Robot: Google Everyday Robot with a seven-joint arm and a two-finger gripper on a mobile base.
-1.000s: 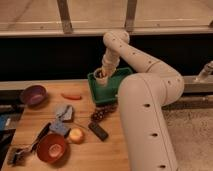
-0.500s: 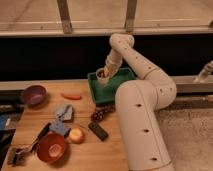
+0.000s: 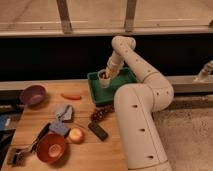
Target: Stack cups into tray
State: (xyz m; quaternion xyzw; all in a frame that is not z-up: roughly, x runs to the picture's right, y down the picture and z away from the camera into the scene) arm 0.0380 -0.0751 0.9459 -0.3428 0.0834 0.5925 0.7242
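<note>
Plastic green tray (image 3: 96, 88), wooden table (image 3: 82, 150)

The gripper (image 3: 105, 76), clamped on a cream cup (image 3: 104, 80), hangs over the green tray (image 3: 95, 93)

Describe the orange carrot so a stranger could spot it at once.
On the wooden table, look left of the green tray, where the gripper hangs shut. The carrot lies flat between that tray and the purple bowl. It is the only thin orange stick there.
</note>
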